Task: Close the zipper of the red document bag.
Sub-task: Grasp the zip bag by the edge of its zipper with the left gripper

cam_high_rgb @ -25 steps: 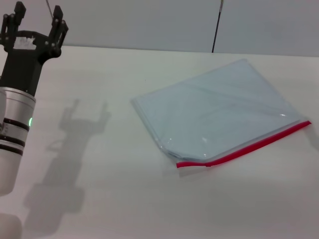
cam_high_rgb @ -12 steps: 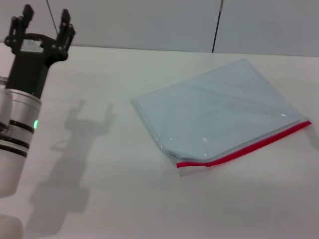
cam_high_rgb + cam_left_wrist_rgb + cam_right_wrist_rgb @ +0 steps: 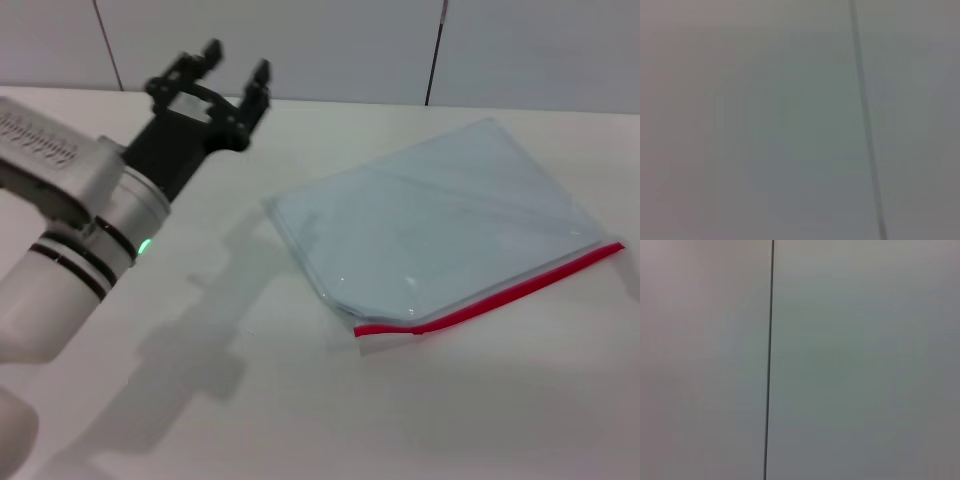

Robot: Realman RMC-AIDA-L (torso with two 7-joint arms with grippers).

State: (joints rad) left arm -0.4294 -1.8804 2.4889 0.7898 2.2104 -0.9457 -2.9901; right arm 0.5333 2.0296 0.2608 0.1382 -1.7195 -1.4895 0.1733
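On the white desk (image 3: 300, 400), at about three o'clock from centre, the red document bag (image 3: 440, 225) lies flat, its zipper (image 3: 495, 295) along the near edge. My left pincer (image 3: 232, 65) hangs at eleven o'clock, fingers spread wide and empty, apart from the bag. My right pincer is out of sight.

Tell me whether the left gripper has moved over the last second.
Yes. The left gripper, fingers open, has swung rightward across the table toward the red document bag, which has stayed put.

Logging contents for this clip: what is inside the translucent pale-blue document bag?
Nothing shows through the flat translucent pale-blue plastic pouch except creases and glare; the strip under its red zipper edge is covered.
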